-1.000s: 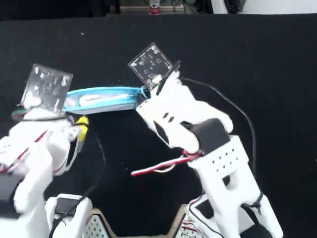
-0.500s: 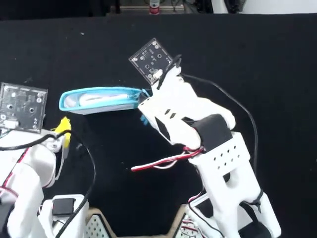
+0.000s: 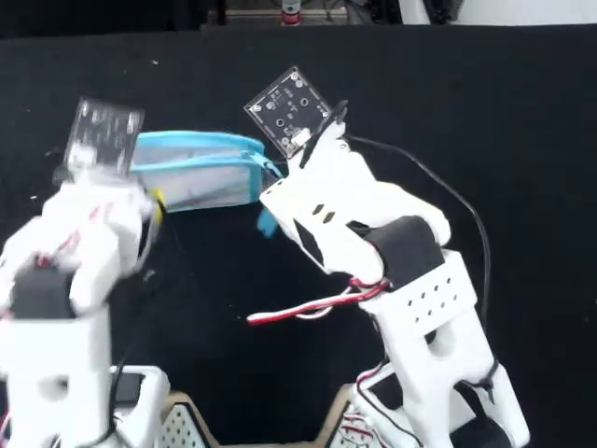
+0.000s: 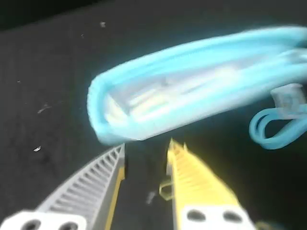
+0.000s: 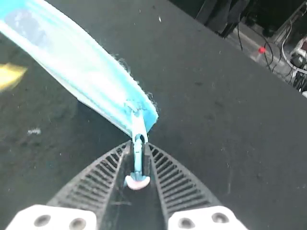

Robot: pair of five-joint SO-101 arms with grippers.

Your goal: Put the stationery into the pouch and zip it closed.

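— Where does the high camera sit?
— Fixed overhead, looking down across the black table [image 3: 522, 112], far edge at the frame's top.
— And the wrist cameras?
— Each looks close along its own jaws, the right one's onto the zip pull [image 5: 138, 139]. All three share the blue pouch [image 3: 196, 177].

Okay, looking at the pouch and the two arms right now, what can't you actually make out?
1. Which stationery lies in the pouch: left wrist view, blurred to pale shapes.
2. The pouch's left end: high view, covered by the left arm's camera board.
3. Whether the pouch is zipped shut all along: right wrist view, it runs off the picture's edge beyond the zipper pull held in the right hand.
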